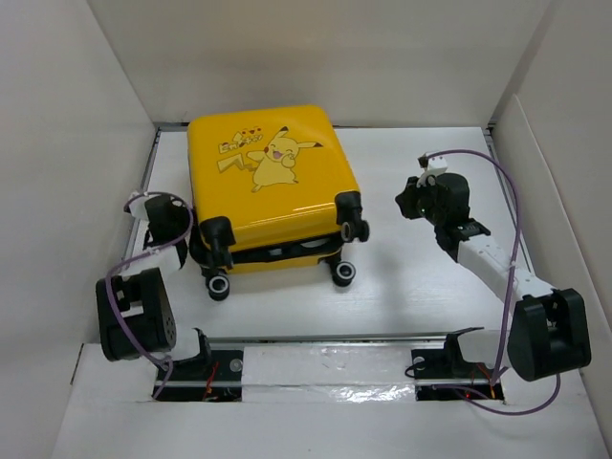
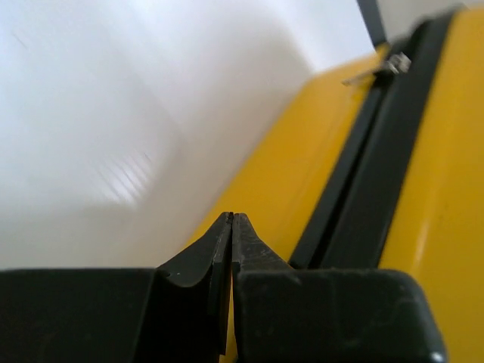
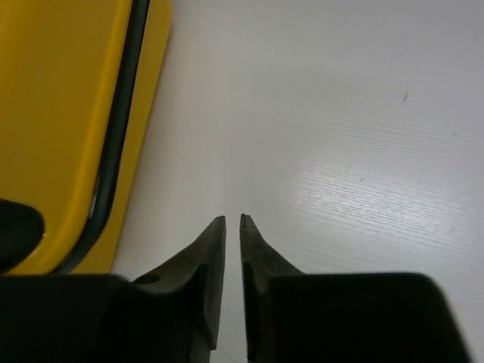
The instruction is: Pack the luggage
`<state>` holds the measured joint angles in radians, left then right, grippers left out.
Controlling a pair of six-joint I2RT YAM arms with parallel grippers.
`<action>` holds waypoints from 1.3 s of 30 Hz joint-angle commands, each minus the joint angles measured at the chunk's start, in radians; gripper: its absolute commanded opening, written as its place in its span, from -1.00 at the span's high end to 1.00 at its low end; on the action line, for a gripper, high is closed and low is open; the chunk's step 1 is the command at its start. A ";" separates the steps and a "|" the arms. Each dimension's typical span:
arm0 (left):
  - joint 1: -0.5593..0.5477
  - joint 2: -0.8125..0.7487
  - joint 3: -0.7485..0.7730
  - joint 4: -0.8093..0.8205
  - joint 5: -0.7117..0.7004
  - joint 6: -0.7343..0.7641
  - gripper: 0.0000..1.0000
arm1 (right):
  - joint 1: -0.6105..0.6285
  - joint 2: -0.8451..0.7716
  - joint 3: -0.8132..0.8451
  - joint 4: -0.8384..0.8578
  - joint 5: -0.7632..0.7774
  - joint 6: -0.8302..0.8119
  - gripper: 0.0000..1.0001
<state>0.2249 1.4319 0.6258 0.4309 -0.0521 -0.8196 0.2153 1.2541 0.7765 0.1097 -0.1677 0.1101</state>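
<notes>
The luggage [image 1: 273,182] is a yellow hard-shell suitcase with a Pikachu print. It lies flat with its printed side up, wheels [image 1: 219,285] toward me. My left gripper [image 1: 164,212] is shut and empty, right against its left side. In the left wrist view the gripper [image 2: 232,217] sits by the yellow shell [image 2: 287,174] and its black zipper seam, with a metal zipper pull [image 2: 389,66] farther along. My right gripper [image 1: 409,203] hovers over bare table right of the suitcase. In the right wrist view it [image 3: 233,219] is shut but for a thin gap, empty, with the shell [image 3: 60,113] at left.
White walls [image 1: 57,143] enclose the white table [image 1: 421,287] on the left, back and right. A metal rail with a taped white strip [image 1: 325,363] runs along the near edge between the arm bases. Purple cables [image 1: 512,191] loop off both arms.
</notes>
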 commanded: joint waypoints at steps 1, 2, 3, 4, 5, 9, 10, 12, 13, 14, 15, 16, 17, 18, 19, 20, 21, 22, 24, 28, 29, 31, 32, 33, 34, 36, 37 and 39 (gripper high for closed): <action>-0.148 -0.059 -0.150 -0.043 0.206 -0.036 1.00 | -0.005 0.030 0.050 0.005 0.062 -0.016 0.54; -0.171 -0.103 -0.199 -0.032 0.201 -0.036 1.00 | -0.005 0.039 0.055 0.004 0.071 -0.021 0.48; -0.227 -0.129 -0.221 -0.023 0.177 -0.033 1.00 | -0.005 0.050 0.061 -0.004 0.077 -0.024 0.45; -0.264 -0.196 -0.250 -0.033 0.144 -0.011 1.00 | -0.005 0.070 0.069 -0.011 0.089 -0.029 0.37; -0.304 -0.229 -0.264 -0.053 0.099 -0.010 1.00 | -0.005 0.080 0.073 -0.008 0.092 -0.029 0.32; -0.363 -0.362 -0.350 -0.052 0.078 0.007 1.00 | -0.017 0.178 0.127 -0.028 0.137 -0.030 0.22; -0.363 -0.384 -0.363 -0.047 0.089 0.014 1.00 | -0.017 0.203 0.145 -0.057 0.149 -0.030 0.21; -0.372 -0.438 -0.400 -0.040 0.133 0.022 1.00 | -0.030 0.276 0.200 -0.070 0.136 -0.029 0.21; -0.372 -0.448 -0.411 -0.026 0.146 0.025 1.00 | -0.030 0.298 0.220 -0.073 0.123 -0.032 0.21; -0.383 -0.465 -0.428 -0.020 0.155 0.025 1.00 | -0.030 0.318 0.240 -0.073 0.102 -0.032 0.21; -0.401 -0.475 -0.442 -0.009 0.175 0.023 1.00 | -0.030 0.338 0.278 -0.070 0.091 -0.026 0.21; -0.413 -0.479 -0.452 0.015 0.184 0.023 1.00 | -0.030 0.372 0.297 -0.047 0.077 -0.021 0.21; -0.447 -0.491 -0.457 0.012 0.179 0.022 1.00 | -0.013 0.389 0.316 -0.038 0.048 -0.009 0.21; -0.464 -0.511 -0.469 0.019 0.170 0.016 1.00 | 0.013 0.407 0.338 -0.035 0.037 -0.007 0.22; -0.485 -0.518 -0.478 0.041 0.170 0.004 1.00 | 0.028 0.445 0.396 -0.038 0.024 -0.006 0.23; -0.504 -0.524 -0.488 0.051 0.167 -0.003 1.00 | 0.042 0.467 0.432 -0.038 -0.005 -0.010 0.24; -0.537 -0.528 -0.501 0.063 0.155 -0.009 1.00 | 0.058 0.490 0.470 -0.038 -0.019 -0.015 0.25; -0.548 -0.527 -0.511 0.098 0.156 -0.025 1.00 | 0.080 0.514 0.571 -0.074 -0.033 -0.023 0.25; -0.559 -0.518 -0.528 0.129 0.175 -0.035 1.00 | 0.090 0.599 0.685 -0.131 -0.053 -0.042 0.25; -0.591 -0.485 -0.537 0.222 0.215 -0.050 1.00 | 0.075 0.654 0.875 -0.266 -0.041 -0.050 0.21; -0.601 -0.475 -0.537 0.235 0.218 -0.053 1.00 | 0.055 0.647 0.897 -0.280 0.003 -0.047 0.16; -0.642 -0.464 -0.534 0.276 0.206 -0.058 1.00 | 0.036 0.581 0.882 -0.292 0.060 -0.044 0.03; -0.665 -0.449 -0.529 0.287 0.198 -0.058 1.00 | 0.023 0.547 0.865 -0.294 0.118 -0.037 0.01; -0.692 -0.436 -0.506 0.287 0.158 -0.055 1.00 | 0.022 0.462 0.803 -0.291 0.141 -0.033 -0.05; -0.723 -0.429 -0.491 0.281 0.131 -0.049 1.00 | 0.022 0.411 0.756 -0.265 0.161 -0.029 -0.09; -0.811 -0.406 -0.445 0.279 0.063 -0.038 1.00 | 0.022 0.297 0.570 -0.223 0.246 0.000 -0.01; -0.832 -0.403 -0.428 0.252 0.022 -0.033 1.00 | 0.033 0.174 0.493 -0.161 0.267 0.020 0.50; -0.845 -0.430 -0.410 0.223 -0.017 -0.038 1.00 | 0.050 0.047 0.329 -0.078 0.318 0.071 0.87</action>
<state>-0.5785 1.0397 0.1112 0.4927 -0.0891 -0.8223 0.2424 1.4651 1.2499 -0.0921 0.0326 0.1059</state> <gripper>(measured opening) 0.003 0.112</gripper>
